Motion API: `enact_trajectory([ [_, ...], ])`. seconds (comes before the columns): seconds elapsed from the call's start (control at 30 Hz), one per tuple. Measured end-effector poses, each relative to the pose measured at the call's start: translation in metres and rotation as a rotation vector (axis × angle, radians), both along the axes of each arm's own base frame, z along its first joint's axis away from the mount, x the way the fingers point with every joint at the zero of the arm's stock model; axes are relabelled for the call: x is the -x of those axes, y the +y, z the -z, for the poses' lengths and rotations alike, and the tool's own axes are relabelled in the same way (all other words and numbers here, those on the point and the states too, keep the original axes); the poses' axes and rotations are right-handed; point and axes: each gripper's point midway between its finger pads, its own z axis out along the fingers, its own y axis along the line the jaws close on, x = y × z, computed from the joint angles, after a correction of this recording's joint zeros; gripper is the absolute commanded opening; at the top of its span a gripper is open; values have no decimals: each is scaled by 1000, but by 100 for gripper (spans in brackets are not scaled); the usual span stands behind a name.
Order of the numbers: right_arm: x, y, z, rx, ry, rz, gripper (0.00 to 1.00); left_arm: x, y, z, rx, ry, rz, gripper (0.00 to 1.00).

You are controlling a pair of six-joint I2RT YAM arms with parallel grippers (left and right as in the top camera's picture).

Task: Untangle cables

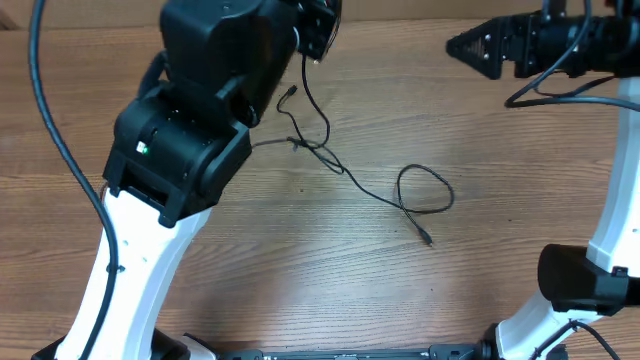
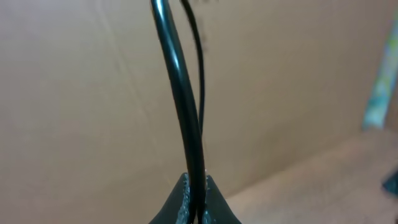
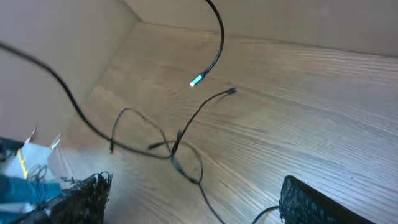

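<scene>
Thin black cables (image 1: 303, 145) are pinched in the left claw (image 2: 198, 196) and hang from it. Below it they lie knotted, then trail away into one closed loop ending in a plug tip.

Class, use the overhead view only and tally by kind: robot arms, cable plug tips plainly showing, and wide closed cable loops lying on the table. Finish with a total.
Robot arms: 2 (left, right)
Plug tips: 2 (one, another)
Wide closed loop: 1
Total: 5
</scene>
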Motion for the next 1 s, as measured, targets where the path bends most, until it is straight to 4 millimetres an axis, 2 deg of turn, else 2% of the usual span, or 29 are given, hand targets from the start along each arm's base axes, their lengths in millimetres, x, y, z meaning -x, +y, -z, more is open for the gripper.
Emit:
enact_trajectory([
  [0.07,0,8,3,0,0,-22,86,-2,4,-8,50,-16,-15,4],
  [0.23,2,47,18,-5,13,-125,86,-4,7,-15,142,-16,-28,4],
  [0.4,6,93,49,-7,46,-243,87,-4,7,-22,214,-18,-29,4],
  [0.53,9,125,88,-7,81,-322,89,-5,10,-23,252,-13,-46,4],
  [0.67,19,152,136,2,135,-388,91,-7,16,-21,262,-4,-80,4],
  [0.83,56,196,195,21,194,-509,93,-9,22,-17,266,8,-121,4],
  [1.0,92,225,237,77,217,-595,91,-9,25,-16,264,12,-142,4],
])
